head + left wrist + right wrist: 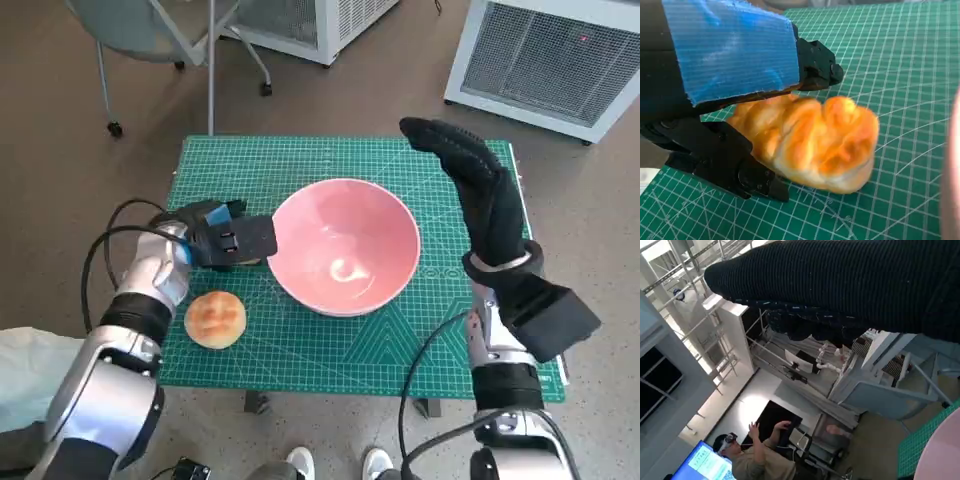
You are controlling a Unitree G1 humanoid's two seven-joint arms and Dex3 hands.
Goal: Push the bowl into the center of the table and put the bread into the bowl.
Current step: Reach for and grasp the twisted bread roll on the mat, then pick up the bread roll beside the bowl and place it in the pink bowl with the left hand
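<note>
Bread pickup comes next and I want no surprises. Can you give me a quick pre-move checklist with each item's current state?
1. Bowl near the table's centre: ok.
2. Bowl empty: ok.
3. Bread lying free on the green mat, outside the bowl: ok.
4. Left hand clear of the bowl's rim: cannot tell, it sits right at it.
5. Right hand raised, holding nothing: ok.

Head view: the left hand (228, 238) covers part of the pink bowl's (345, 245) near-left rim. Left wrist view: the bread roll (812, 142) is partly hidden behind the taped hand, and the bowl is cut to a blurred pink sliver at the edge. Right wrist view: the right hand's (840, 282) fingers are visible.
</note>
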